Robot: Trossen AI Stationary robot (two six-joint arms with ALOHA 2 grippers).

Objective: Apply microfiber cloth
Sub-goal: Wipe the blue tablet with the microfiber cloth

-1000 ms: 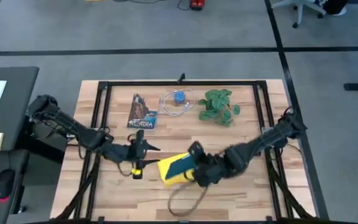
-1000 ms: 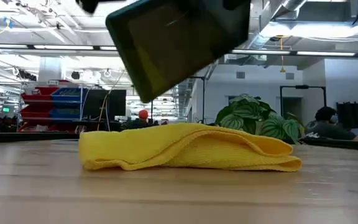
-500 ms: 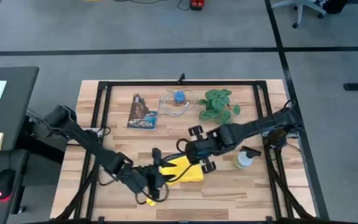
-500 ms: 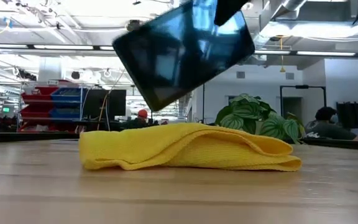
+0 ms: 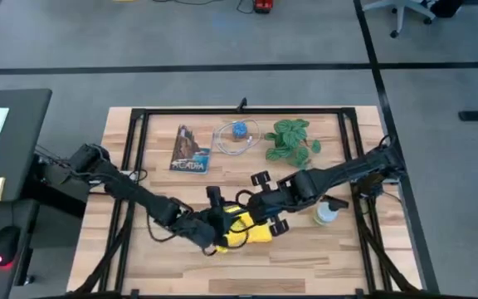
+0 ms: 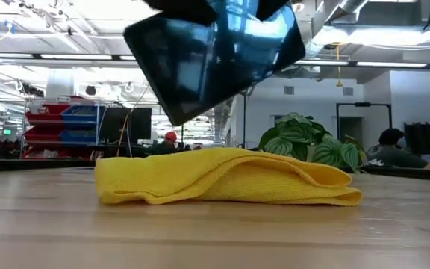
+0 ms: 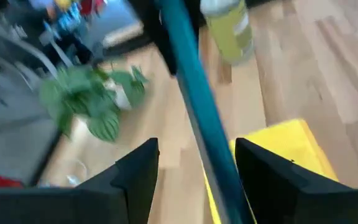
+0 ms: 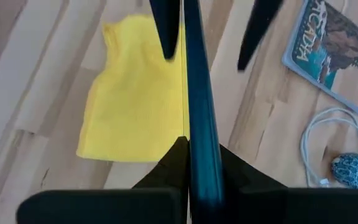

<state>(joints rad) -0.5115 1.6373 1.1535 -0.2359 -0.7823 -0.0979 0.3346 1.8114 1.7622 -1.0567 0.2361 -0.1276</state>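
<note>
Microfiber cloth (image 6: pixel 226 176) lies folded and flat on the table (image 5: pixel 347 257), untouched, directly under the tablet (image 6: pixel 213 58) that hangs tilted in the air above it. Right gripper (image 8: pixel 188 158) is clamped on the tablet's edge, fingers pinching both faces, cloth (image 8: pixel 135 93) below and just to one side of the held edge. Left gripper (image 7: pixel 197 165) has come in since half a second ago: earlier it sat beside the cloth, just left of where it is now, now its fingers straddle the tablet's (image 7: pixel 197 112) opposite edge, spread wide with gaps on both sides, not yet closed on it. In the high view both grippers meet over the cloth (image 5: pixel 243 232). So the tablet looks about to be steadied or handed over by two arms; wiping has not begun, cloth not picked up. Spray bottle (image 5: pixel 325 214), plant (image 5: pixel 292 141), book (image 5: pixel 190 149) sit well away.
</note>
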